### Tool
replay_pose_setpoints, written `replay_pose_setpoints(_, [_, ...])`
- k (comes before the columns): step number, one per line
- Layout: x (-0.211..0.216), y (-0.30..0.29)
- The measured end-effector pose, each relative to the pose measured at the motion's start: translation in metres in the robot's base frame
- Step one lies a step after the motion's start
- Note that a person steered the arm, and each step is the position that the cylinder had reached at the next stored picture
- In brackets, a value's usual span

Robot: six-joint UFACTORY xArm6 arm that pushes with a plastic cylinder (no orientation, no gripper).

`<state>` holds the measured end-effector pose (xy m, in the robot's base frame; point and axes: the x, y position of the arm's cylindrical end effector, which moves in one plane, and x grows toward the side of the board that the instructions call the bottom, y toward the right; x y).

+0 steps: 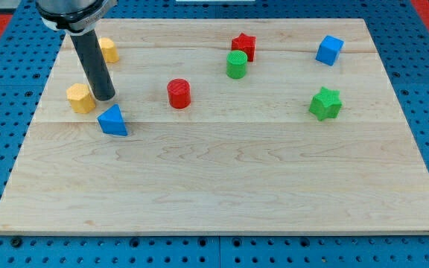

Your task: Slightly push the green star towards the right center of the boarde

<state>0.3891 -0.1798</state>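
The green star (325,103) lies on the wooden board (222,186) at the view's right, about mid-height. My tip (105,97) rests on the board far to the view's left, well apart from the star. It stands just right of a yellow block (80,97) and just above a blue triangle (113,120).
A red cylinder (179,94) sits left of centre. A green cylinder (237,65) and a red star (243,46) are near the top centre. A blue cube (329,50) is at the top right. A second yellow block (108,50) is partly behind the rod.
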Motion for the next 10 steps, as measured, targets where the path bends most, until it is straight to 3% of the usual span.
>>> replay_pose_setpoints(1, [-0.006, 0.002])
replay_pose_setpoints(5, [-0.066, 0.101])
replay_pose_setpoints(7, [-0.074, 0.11])
replay_pose_setpoints(9, [-0.058, 0.177])
replay_pose_setpoints(10, [-0.014, 0.185])
